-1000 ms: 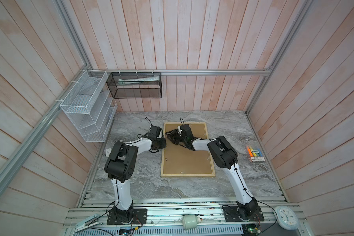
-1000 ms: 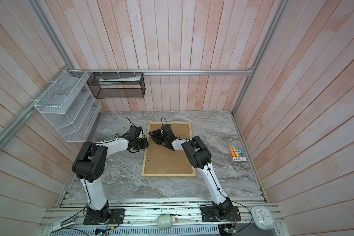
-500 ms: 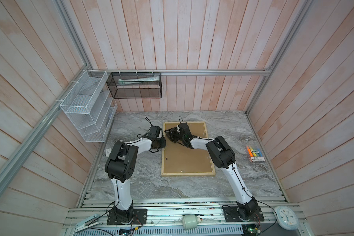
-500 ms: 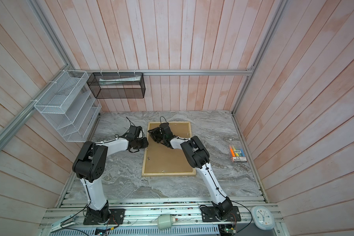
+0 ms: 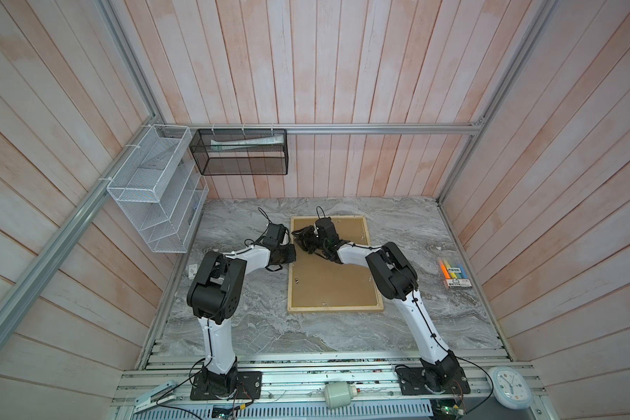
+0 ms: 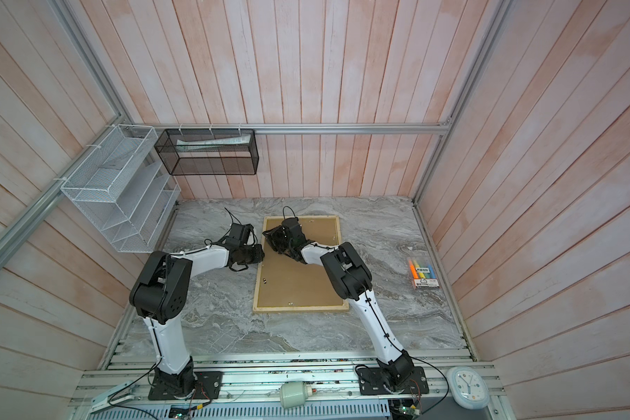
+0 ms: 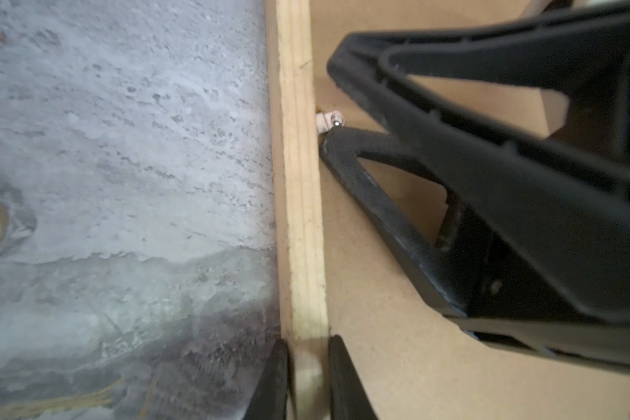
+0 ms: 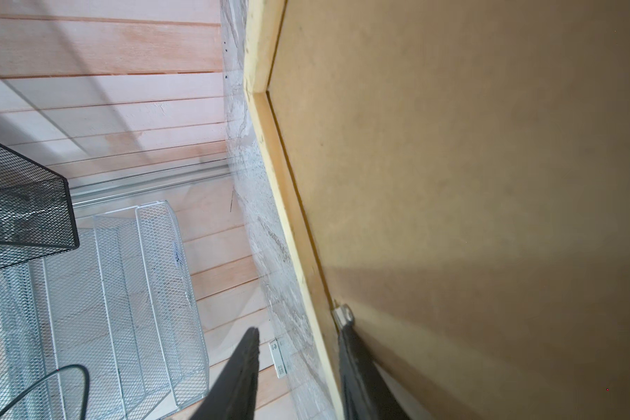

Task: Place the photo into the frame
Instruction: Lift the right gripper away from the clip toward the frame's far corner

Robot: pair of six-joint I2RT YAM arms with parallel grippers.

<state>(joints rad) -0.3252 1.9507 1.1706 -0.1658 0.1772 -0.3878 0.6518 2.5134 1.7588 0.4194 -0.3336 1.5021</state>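
Note:
The frame (image 5: 335, 287) (image 6: 299, 287) lies face down on the marble table, brown back up. In the left wrist view my left gripper (image 7: 308, 349) is shut on its pale left rail (image 7: 299, 182), one finger on each side; both top views show it there (image 5: 291, 254) (image 6: 260, 254). My right gripper (image 5: 302, 238) (image 6: 271, 238) reaches across the board to the same rail, farther back, and stands open (image 8: 299, 330). One of its fingertips (image 8: 346, 338) touches a small metal clip (image 8: 342, 314) (image 7: 330, 120); the other hangs beyond the rail. The photo is out of view.
A pack of coloured markers (image 5: 453, 274) lies at the table's right edge. A white wire rack (image 5: 153, 189) hangs on the left wall and a black mesh basket (image 5: 241, 152) on the back wall. A small white tag (image 5: 191, 271) lies at the left edge.
My right gripper has moved only slightly, staying near the clip on the left rail. The left gripper has kept its place on the rail.

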